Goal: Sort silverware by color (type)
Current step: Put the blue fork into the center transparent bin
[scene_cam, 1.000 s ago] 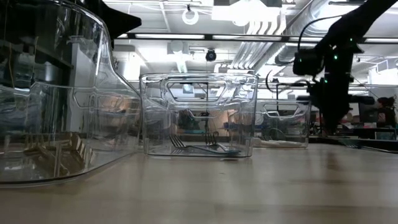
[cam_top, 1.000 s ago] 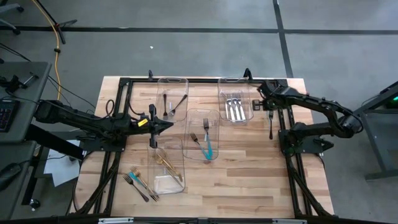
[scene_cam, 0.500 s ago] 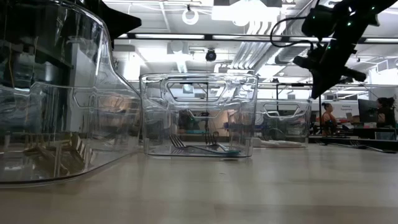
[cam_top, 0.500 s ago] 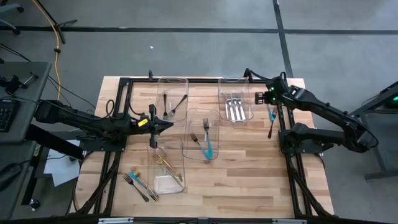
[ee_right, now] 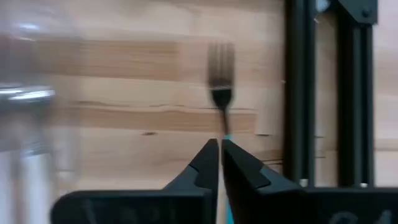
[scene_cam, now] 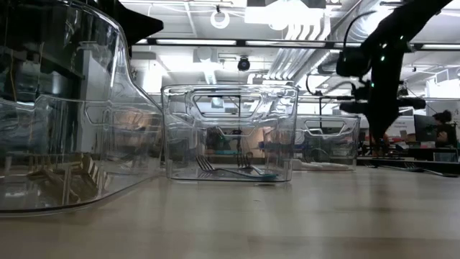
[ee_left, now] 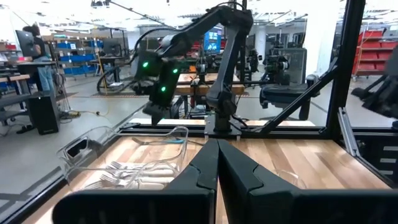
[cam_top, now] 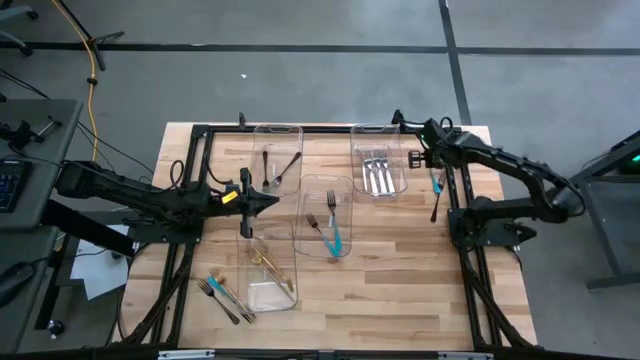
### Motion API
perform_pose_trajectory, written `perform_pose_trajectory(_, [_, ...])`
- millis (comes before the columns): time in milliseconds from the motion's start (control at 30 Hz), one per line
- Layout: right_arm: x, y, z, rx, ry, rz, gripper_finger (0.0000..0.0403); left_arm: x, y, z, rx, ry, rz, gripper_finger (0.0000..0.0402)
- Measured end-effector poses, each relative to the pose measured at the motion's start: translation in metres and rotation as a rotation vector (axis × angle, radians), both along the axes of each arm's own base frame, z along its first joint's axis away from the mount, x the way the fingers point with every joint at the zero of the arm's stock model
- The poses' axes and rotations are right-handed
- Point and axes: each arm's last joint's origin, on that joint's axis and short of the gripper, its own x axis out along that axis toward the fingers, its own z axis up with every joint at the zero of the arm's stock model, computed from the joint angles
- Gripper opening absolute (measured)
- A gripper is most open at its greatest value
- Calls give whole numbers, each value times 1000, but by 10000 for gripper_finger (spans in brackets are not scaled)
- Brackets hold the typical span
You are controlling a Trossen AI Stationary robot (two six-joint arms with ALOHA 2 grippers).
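Fork (ee_right: 221,81), teal-handled, lying on the table below our empty right gripper (ee_right: 220,152); left gripper (ee_left: 217,163) closed, empty.

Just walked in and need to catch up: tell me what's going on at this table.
A two-armed robot is sorting cutlery by finish into clear bins. The right gripper, over the table's far right edge beside the bin of silver forks, has a teal-handled fork on the wood below its nearly closed, empty fingers. The left gripper is shut and empty, waiting near the bin of black utensils. Gold pieces and teal pieces sit in two other bins, and a few utensils lie loose on the wood.
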Motion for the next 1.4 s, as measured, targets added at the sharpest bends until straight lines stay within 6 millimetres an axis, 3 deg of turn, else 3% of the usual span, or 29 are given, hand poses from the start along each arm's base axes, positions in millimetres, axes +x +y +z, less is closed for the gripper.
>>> perform_pose_trajectory(300, [-6, -24, -33, 139, 106, -42, 132, 0, 0, 0, 0, 2, 0, 1])
perform_pose_trajectory(467, [-6, -28, -41, 160, 132, -55, 155, 0, 0, 0, 0, 2, 0, 1])
perform_pose_trajectory(667, [-2, -32, -47, 192, 40, -71, 155, 0, 0, 0, 0, 2, 0, 1])
perform_pose_trajectory(1133, [2, -39, -72, 262, 108, -122, 152, 0, 0, 0, 0, 4, 0, 1])
perform_pose_trajectory(1267, [2, -39, -73, 273, 105, -125, 113, 0, 0, 0, 0, 4, 0, 1])
perform_pose_trajectory(1400, [3, -39, -74, 283, 93, -118, 39, 0, 0, 0, -6, 4, -1, 1])
